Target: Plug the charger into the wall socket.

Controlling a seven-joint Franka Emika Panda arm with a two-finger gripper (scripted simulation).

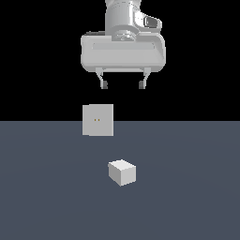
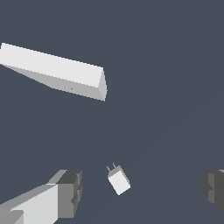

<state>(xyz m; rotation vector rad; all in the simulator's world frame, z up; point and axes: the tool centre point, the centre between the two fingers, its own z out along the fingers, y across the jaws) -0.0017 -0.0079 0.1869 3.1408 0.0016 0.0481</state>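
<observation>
The gripper [image 1: 123, 84] hangs high over the bench [image 1: 47, 197], fingers [image 1: 103, 83] spread and holding nothing, leaving room to drop onto the charger [image 1: 122, 172]. That lies loose, prongs toward the socket [image 1: 98, 120], which stands upright nearby.

A flat, matte slate-blue floor [image 1: 42, 197] fills the lower half of the exterior view and meets a plain black backdrop [image 1: 37, 56] along a straight horizon at mid-frame. The light is even and soft. In the wrist view the same slate-blue surface fills the whole frame.
</observation>
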